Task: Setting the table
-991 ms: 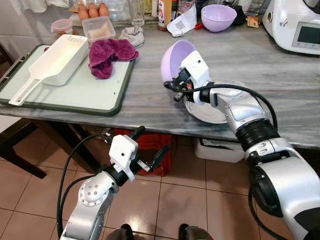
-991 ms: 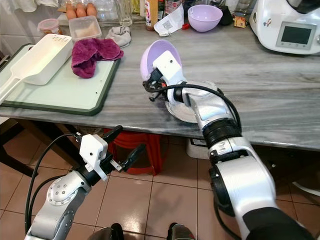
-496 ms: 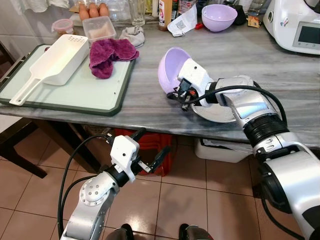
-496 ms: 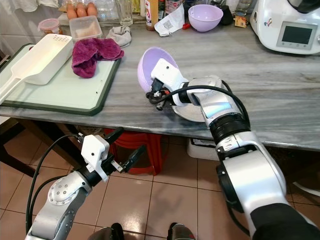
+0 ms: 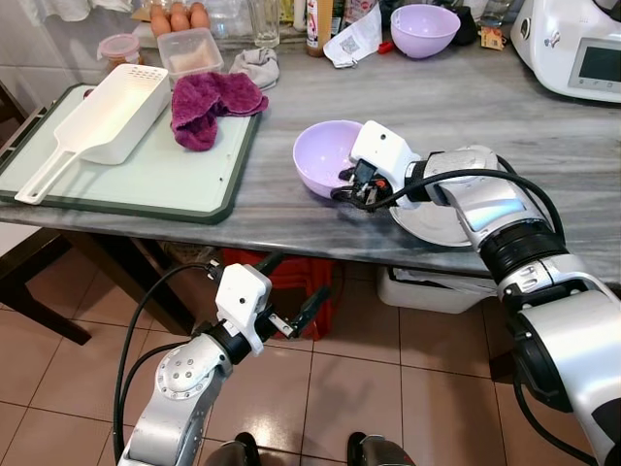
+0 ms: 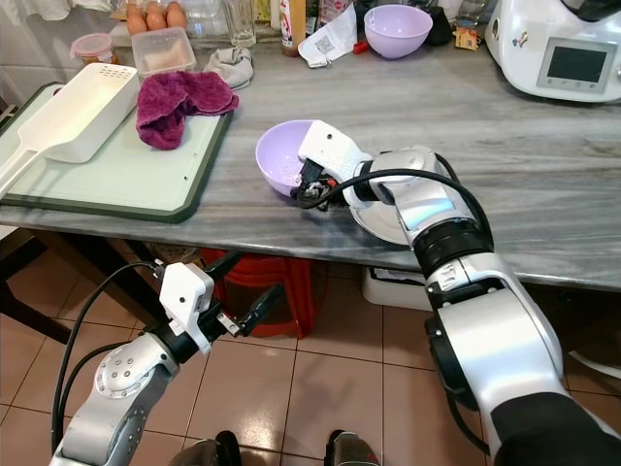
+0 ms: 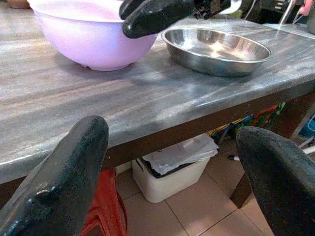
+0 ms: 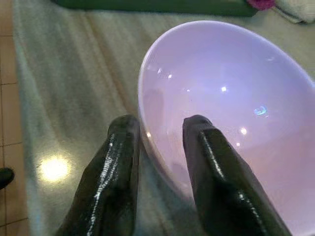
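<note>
Change: a second ago the lilac bowl (image 5: 328, 156) stood tipped on its rim, mouth turned to the robot's right; it now sits upright on the bench (image 5: 291, 199), mouth up, a little nearer the front edge.
Right gripper (image 8: 157, 142): the jaws are pinched on the bowl's near rim — one finger inside the bowl, one outside against the wall.
Bowl place: on the grey marbled bench, just beside the steel plate (image 5: 437, 218), which lies on the robot's right of it; whether they touch I cannot tell.
Left gripper (image 5: 289, 291): held in front of the bench's front edge over the tiled floor (image 5: 369, 379), jaws spread wide and holding nothing.
Edges: the steel plate lies close to the bench's front edge; the bowl sits a little further in.
Open room: bare bench surface lies between the bowl and the green-rimmed tray (image 5: 146, 175), and a broad bare stretch behind the bowl reaches toward a second lilac bowl (image 5: 423, 29) at the back.
Tray load: a white slotted scoop (image 5: 107, 116) and a magenta cloth (image 5: 209, 105) — both well apart from the gripped bowl.
Far right: a white kitchen machine (image 5: 572, 44) stands at the bench's back corner.
</note>
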Motion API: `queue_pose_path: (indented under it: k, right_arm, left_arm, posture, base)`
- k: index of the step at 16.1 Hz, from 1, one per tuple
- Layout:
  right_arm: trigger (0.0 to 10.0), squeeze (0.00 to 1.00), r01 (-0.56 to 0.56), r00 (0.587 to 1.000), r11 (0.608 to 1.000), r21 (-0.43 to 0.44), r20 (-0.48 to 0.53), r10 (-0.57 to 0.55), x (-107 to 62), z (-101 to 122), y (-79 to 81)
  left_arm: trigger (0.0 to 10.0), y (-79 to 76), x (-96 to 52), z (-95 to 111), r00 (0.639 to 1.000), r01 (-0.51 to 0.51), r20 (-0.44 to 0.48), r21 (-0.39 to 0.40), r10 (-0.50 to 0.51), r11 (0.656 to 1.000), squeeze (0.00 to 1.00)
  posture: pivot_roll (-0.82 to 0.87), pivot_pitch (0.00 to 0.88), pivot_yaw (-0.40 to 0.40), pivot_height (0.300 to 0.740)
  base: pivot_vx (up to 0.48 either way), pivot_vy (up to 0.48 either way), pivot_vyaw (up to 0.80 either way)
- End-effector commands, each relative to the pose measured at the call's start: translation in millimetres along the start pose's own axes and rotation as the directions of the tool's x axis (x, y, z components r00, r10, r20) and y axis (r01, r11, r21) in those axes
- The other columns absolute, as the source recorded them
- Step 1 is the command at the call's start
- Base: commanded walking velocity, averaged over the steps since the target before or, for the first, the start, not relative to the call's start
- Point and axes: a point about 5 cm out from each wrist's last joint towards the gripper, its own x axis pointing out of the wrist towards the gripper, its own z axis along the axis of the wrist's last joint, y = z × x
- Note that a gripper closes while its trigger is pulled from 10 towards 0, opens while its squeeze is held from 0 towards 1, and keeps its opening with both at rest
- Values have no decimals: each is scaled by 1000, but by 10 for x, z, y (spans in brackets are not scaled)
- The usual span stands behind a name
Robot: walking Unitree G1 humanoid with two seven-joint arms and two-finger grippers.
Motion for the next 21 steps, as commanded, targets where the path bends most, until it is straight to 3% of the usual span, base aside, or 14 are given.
queue_pose_path:
  k: [1, 3, 4, 6, 8, 13, 16, 17, 21]
  right_arm:
    - [10000, 1000, 33, 999, 999, -26, 19, -32, -33, 81, -67]
    - [10000, 1000, 73, 997, 996, -61, 36, -71, -57, 103, -98]
    - [10000, 1000, 154, 982, 985, -73, 118, -145, -102, 200, -158]
    - [10000, 1000, 191, 967, 981, -35, 181, -182, -136, 266, -192]
    - [10000, 1000, 285, 924, 958, -1, 266, -275, -224, 326, -240]
    - [10000, 1000, 408, 854, 910, 71, 321, -409, -348, 226, -204]
    - [10000, 1000, 564, 757, 808, 171, 282, -589, -525, 67, -215]
    - [10000, 1000, 627, 709, 753, 201, 253, -658, -610, -7, -183]
    - [10000, 1000, 752, 620, 626, 207, 101, -778, -755, -337, 18]
  left_arm:
    - [10000, -15, 1, -35, 1000, 6, -21, -5, -6, 1000, 0]
    - [10000, -13, 4, -33, 1000, 4, -21, 0, -4, 1000, 0]
    - [10000, -5, 15, -28, 1000, 0, -20, 5, 0, 1000, 0]
    - [10000, 2, 21, -24, 1000, -4, -18, 10, 4, 1000, 0]
    - [10000, 26, 29, 0, 1000, -26, 4, 14, 26, 1000, 0]
    - [10000, 59, 36, 26, 999, -43, 19, 14, 43, 999, 0]
    - [10000, 105, 15, 40, 995, -93, 41, 14, 92, 996, 0]
    - [10000, 127, 10, 54, 992, -114, 53, 13, 113, 993, 0]
    - [10000, 174, 60, 191, 983, -140, 121, 27, 136, 990, 0]
  posture:
    - [-150, 204, 13, 740]
    - [-149, 201, 15, 740]
    - [-149, 198, 17, 740]
    - [-150, 194, 20, 740]
    - [-149, 191, 20, 740]
    - [-155, 182, 23, 740]
    - [-164, 179, 23, 740]
    - [-168, 179, 24, 740]
    - [-188, 177, 26, 740]
  base:
    - [0, 0, 0]
    - [0, 0, 0]
    - [0, 0, 0]
    - [0, 0, 0]
    - [0, 0, 0]
    - [0, 0, 0]
    - [0, 0, 0]
    - [0, 0, 0]
    - [0, 0, 0]
